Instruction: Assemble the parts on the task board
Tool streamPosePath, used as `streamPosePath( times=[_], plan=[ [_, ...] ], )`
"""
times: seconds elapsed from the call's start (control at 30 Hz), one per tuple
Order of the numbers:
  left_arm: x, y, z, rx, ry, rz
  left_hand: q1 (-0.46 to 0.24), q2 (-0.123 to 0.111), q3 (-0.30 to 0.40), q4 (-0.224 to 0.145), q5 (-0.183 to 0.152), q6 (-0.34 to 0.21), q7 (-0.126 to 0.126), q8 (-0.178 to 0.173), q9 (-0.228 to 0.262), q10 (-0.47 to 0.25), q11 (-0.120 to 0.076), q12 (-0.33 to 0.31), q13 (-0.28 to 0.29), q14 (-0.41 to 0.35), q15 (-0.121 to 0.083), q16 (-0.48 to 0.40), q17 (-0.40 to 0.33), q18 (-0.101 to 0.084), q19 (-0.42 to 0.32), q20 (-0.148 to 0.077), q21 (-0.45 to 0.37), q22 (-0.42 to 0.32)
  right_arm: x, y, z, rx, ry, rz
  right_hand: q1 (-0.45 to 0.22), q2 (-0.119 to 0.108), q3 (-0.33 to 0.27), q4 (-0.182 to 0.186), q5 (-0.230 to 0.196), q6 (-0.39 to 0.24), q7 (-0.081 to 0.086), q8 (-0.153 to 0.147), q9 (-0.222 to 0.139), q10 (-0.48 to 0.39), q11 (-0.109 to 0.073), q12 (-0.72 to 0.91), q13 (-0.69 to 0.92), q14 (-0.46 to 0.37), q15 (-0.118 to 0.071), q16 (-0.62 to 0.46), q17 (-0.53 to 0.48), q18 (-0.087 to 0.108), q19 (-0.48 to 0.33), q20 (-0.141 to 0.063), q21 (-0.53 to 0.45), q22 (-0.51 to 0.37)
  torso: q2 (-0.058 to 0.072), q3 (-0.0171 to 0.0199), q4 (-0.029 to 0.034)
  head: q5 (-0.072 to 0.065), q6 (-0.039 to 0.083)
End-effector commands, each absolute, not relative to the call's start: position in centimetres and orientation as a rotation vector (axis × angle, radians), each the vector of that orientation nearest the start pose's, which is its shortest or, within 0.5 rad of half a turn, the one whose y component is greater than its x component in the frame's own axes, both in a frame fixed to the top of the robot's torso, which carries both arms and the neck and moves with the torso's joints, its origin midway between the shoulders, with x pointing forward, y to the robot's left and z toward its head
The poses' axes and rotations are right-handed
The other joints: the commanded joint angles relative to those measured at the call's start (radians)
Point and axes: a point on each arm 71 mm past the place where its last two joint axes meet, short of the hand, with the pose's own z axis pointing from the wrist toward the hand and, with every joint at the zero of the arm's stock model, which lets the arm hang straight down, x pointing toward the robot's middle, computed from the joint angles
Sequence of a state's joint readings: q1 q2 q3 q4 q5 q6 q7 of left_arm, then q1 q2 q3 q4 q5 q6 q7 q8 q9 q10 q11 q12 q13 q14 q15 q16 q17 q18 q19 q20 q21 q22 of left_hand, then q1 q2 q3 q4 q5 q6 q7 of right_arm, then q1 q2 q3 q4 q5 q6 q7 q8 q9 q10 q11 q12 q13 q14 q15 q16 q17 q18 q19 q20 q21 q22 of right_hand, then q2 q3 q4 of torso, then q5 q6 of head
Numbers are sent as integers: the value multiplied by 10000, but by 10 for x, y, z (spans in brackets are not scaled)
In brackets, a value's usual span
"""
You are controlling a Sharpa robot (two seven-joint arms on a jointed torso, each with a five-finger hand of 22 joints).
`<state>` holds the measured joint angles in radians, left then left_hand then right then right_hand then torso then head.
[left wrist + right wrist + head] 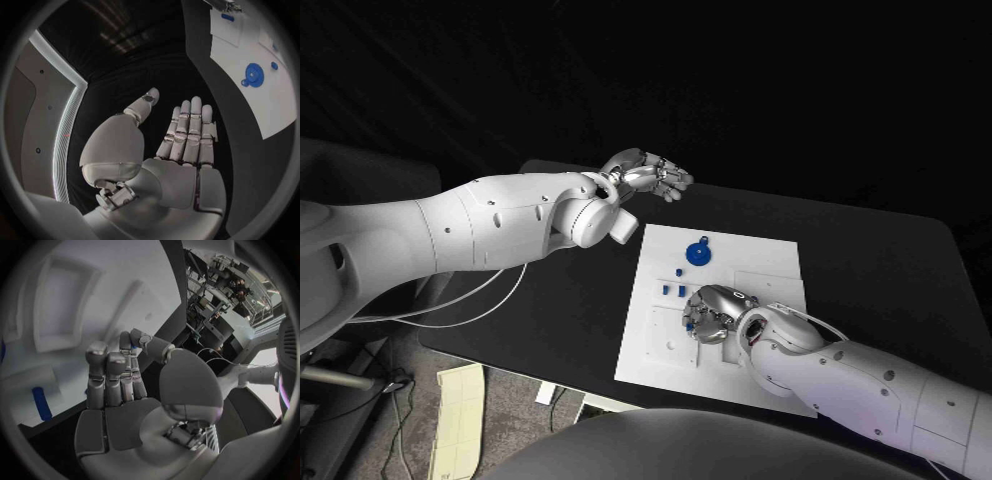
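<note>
The white task board (764,262) lies in the middle of the black table. A round blue part (697,250) with a small tab sits near its far edge, and small blue parts (671,290) lie left of centre. My right hand (718,313) hovers palm-down low over the board's middle, fingers curled and holding a small blue part. In the right wrist view this hand (119,387) faces the board (69,315), with a blue bar-shaped part (42,402) beside it. My left hand (648,175) is raised beyond the board's far left corner, empty, its fingers (187,130) straight. The left wrist view shows the round part (253,75).
The black table (877,250) reaches past the board on the right and far sides. Its left edge drops to a floor with cables and a pale box (459,415). My left forearm (502,225) crosses above the table's left side.
</note>
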<state>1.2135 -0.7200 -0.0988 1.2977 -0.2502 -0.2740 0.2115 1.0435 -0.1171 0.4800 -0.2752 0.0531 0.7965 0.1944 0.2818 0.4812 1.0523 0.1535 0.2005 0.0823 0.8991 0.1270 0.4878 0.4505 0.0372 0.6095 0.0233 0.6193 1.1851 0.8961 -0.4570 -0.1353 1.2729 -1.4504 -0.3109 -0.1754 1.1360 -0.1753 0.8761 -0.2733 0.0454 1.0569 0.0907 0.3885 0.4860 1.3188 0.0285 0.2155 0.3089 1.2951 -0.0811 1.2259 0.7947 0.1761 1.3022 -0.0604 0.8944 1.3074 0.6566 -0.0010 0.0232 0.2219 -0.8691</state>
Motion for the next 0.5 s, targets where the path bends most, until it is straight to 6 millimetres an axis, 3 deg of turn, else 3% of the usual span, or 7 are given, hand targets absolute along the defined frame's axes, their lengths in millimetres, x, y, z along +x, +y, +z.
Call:
streamPosePath(
  times=[0.03,0.5],
  plan=[
    [523,208,-213,-9319,16517,-12819,54,-53,-4,82,-14,-53,-16,42,-14,19,14,-52,-15,88,-12,-40,17,147,40,26,-58,11,409,-70,-368,-1746,20416,7557,-55,58,13,-63,37,-11,70,68,16,-70,-16,-65,18,-41,-35,-66,-5,857,0,-78,-15,98,-2,3,-4,6,-14],
    [523,208,-213,-9320,16521,-12817,51,-54,-6,86,-15,-56,-15,45,-16,22,15,-56,-21,90,-12,-55,35,146,42,27,-66,18,409,-70,-369,-1794,20525,7501,-63,65,16,-67,37,-14,71,63,26,-75,-14,-69,36,-45,-33,-67,-2,857,-3,-82,-11,104,-5,16,-6,-15,-32]
  ],
)
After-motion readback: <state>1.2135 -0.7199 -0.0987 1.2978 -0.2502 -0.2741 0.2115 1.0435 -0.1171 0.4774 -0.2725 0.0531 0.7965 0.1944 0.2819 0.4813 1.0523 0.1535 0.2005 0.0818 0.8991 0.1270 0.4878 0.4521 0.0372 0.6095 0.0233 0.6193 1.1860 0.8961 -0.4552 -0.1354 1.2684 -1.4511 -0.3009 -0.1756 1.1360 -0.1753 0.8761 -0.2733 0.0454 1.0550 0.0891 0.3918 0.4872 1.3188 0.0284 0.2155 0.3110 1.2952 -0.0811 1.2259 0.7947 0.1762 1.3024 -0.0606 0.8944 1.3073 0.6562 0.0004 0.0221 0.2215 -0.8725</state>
